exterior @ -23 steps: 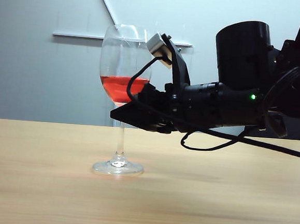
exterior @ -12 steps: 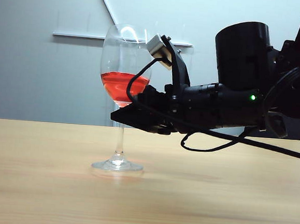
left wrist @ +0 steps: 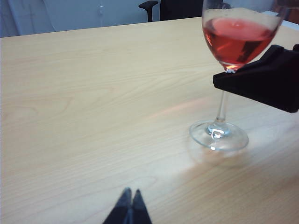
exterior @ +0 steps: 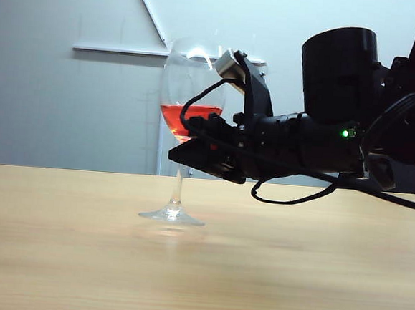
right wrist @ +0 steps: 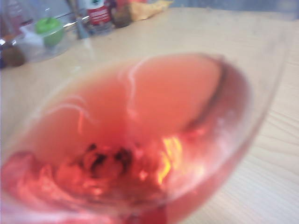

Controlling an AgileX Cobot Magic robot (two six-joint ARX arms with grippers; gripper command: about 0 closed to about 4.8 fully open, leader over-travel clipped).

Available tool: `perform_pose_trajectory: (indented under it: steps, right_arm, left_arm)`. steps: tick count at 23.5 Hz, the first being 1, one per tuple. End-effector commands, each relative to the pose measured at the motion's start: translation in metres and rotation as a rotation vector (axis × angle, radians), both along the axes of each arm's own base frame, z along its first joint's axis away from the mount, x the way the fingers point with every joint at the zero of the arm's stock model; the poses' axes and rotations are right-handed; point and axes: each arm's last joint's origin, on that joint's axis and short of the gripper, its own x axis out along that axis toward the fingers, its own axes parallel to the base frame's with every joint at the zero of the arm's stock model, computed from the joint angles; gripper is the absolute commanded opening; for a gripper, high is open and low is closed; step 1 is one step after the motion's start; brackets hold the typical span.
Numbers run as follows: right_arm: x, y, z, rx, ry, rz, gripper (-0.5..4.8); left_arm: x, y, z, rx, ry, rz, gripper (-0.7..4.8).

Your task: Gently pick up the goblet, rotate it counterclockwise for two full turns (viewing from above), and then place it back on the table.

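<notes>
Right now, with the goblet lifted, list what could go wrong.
1. The goblet leans in the right pincer, which is shut on its thin stem just under the bowl; it may slip or snap while turning.
2. The red liquid could slosh out.
3. The foot hangs just above the table; it may clip it.

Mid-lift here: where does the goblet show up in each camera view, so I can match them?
Exterior view: goblet left of centre, foot just above the table, stem inside the shut right pincer.
Left wrist view: goblet at the picture's upper right; shut left pincer far off.
Right wrist view: its bowl fills the frame.
Shared landmark: the red liquid.
</notes>
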Motion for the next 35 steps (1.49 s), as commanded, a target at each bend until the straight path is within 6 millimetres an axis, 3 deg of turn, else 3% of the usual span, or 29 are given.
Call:
perform_pose_trajectory:
  steps: [1, 9, 14, 25, 30, 35]
  right_arm:
    - [0.002, 0.0, 0.009, 0.084, 0.007, -0.037, -0.05]
    - [0.009, -0.011, 0.011, 0.151, 0.112, -0.121, -0.05]
    - [0.017, -0.022, 0.018, 0.105, 0.2, -0.215, -0.05]
    - [0.047, -0.001, 0.055, 0.065, 0.178, -0.149, -0.05]
    - [0.058, 0.012, 0.072, -0.09, 0.143, -0.106, -0.05]
    - [0.058, 0.027, 0.083, -0.255, 0.056, -0.034, -0.05]
  left_arm:
    - [0.0, 0.0, 0.002, -0.005, -0.009, -0.003, -0.05]
    - [0.0, 0.0, 0.002, -0.006, -0.01, -0.003, -0.05]
    - [0.0, 0.0, 0.002, -0.006, -0.01, -0.003, -0.05]
    - [-0.001, 0.001, 0.004, -0.017, -0.033, -0.003, -0.05]
    - [-0.002, 0.001, 0.005, -0.022, -0.043, -0.003, -0.05]
    - [-0.002, 0.001, 0.005, -0.022, -0.042, -0.003, -0.05]
